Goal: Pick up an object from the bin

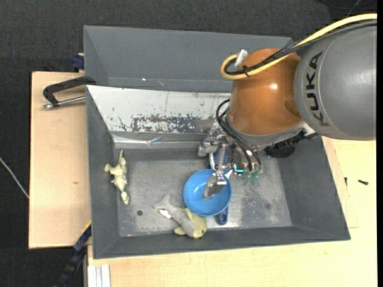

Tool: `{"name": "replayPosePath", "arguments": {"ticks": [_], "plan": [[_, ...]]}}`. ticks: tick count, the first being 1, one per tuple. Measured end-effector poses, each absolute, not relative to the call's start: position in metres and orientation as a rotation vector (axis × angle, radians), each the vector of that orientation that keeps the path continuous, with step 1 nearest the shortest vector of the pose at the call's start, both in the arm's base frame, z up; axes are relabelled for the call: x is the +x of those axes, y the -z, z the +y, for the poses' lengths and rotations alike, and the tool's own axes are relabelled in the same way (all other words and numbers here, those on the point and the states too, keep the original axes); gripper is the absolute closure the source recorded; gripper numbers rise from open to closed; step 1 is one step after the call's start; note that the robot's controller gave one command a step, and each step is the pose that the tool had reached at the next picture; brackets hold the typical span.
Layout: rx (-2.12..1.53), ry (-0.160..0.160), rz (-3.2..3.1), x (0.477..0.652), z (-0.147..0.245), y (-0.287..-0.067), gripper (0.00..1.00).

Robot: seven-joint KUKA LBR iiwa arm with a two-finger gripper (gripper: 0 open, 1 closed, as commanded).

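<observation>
My gripper hangs over the middle of the bin floor, its fingers reaching down into a blue cup that lies near the front wall. One finger sits inside the cup's bowl and the other at its right rim. Whether they press on the rim I cannot tell. Just left of the cup, against the front wall, lies a pale yellow and grey soft toy.
A cream plastic animal figure lies along the left wall of the bin. The arm with its orange cover hangs over the back right part of the bin. Bare floor spreads between the figure and the cup.
</observation>
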State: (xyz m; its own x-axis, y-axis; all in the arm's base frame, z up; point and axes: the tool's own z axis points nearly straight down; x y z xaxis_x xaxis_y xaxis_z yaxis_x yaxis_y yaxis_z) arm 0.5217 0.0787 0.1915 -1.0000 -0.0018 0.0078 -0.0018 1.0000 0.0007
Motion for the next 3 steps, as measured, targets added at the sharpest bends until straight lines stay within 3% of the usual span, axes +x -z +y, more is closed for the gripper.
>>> {"name": "replayPosePath", "arguments": {"ticks": [1,2,3], "plan": [[0.32,0.002,-3.133,0.526,0.081,-0.083,0.0],[0.319,0.003,-3.132,0.527,0.081,-0.084,1.0],[0.323,0.0,-3.141,0.553,0.052,-0.214,1.0]]}}
